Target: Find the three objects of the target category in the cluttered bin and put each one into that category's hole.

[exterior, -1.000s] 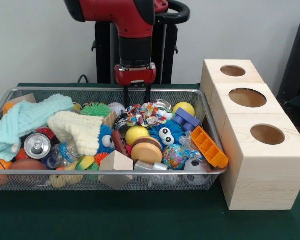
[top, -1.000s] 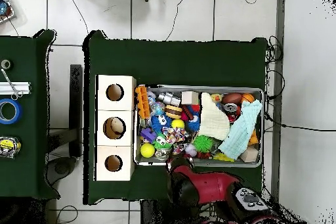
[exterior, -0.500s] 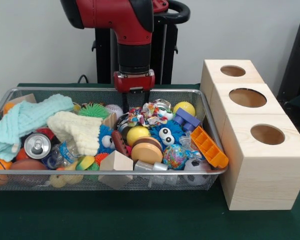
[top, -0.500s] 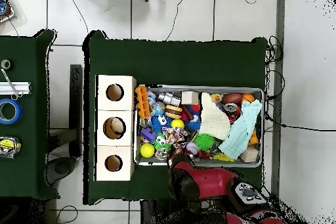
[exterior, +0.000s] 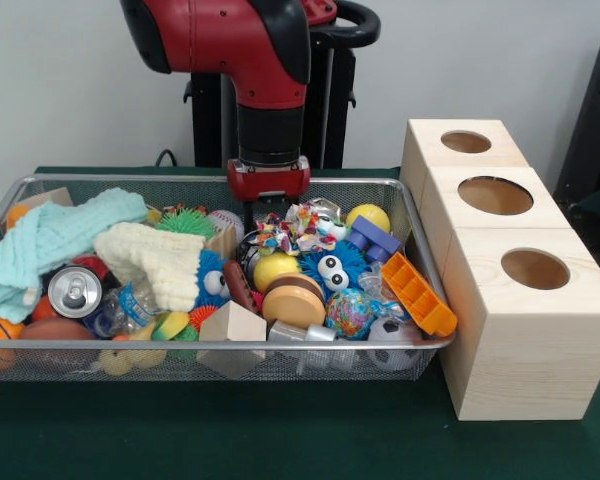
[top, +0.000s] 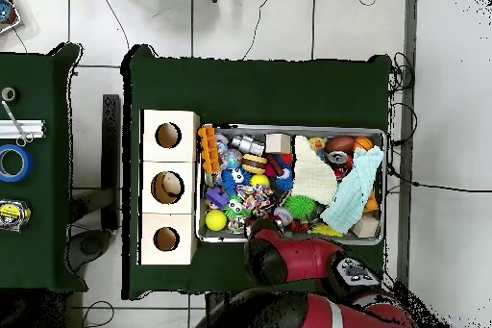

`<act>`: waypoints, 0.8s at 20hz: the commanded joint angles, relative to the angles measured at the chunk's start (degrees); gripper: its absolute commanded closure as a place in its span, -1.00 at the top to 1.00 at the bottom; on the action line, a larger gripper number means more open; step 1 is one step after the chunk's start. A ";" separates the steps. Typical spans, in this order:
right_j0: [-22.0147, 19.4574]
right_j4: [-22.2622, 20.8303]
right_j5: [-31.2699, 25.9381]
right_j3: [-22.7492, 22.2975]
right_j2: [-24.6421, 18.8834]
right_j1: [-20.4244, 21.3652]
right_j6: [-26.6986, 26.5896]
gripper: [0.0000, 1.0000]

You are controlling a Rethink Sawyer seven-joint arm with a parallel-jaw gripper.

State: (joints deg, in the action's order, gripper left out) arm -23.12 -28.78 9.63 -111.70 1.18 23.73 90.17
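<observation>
Gripper (exterior: pixel 270 212) sunk lower into bin (exterior: pixel 412 222) onto multicoloured scrunchie (exterior: pixel 285 232) (fingers open); grasp likely imminent.

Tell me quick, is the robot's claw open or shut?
Gripper: open; it is down in the bin among the toys, its tips hidden.

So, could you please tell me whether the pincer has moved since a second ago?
Yes. The pincer has sunk among the toys, its tips now hidden below the bin's far rim.
</observation>
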 commanded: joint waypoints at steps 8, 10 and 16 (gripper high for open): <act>4.99 8.91 5.58 9.16 3.48 -3.59 11.17 -1.00; 2.46 8.01 1.05 7.67 0.28 -0.36 10.38 -1.00; -5.84 7.32 -13.34 2.97 -9.87 9.93 5.85 -1.00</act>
State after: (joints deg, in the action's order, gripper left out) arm -22.44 -24.62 6.69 -111.55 1.73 25.71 90.17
